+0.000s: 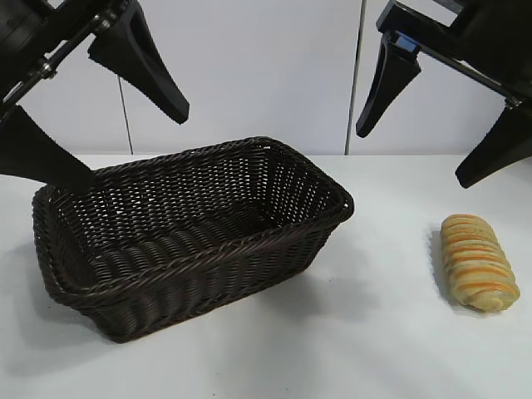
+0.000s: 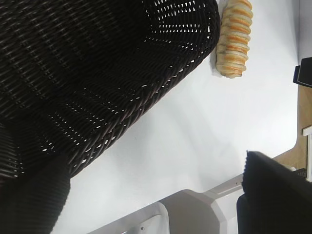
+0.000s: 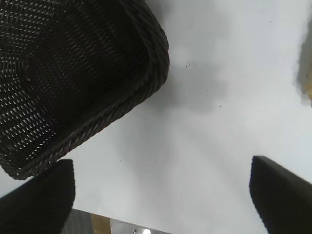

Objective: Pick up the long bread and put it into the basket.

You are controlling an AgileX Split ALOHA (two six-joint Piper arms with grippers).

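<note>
The long bread (image 1: 477, 262), striped pale yellow and orange-brown, lies on the white table at the right. It also shows in the left wrist view (image 2: 234, 37) and as a sliver at the edge of the right wrist view (image 3: 307, 78). The dark brown wicker basket (image 1: 274, 226) stands at the left centre, empty; it also shows in the left wrist view (image 2: 97, 83) and the right wrist view (image 3: 73, 78). My left gripper (image 1: 125, 141) hangs open above the basket's left end. My right gripper (image 1: 416, 150) hangs open, high above the table, up and behind the bread.
The white table (image 1: 374, 332) runs between the basket and the bread. A white wall stands behind. A grey frame part (image 2: 195, 209) shows by the table edge in the left wrist view.
</note>
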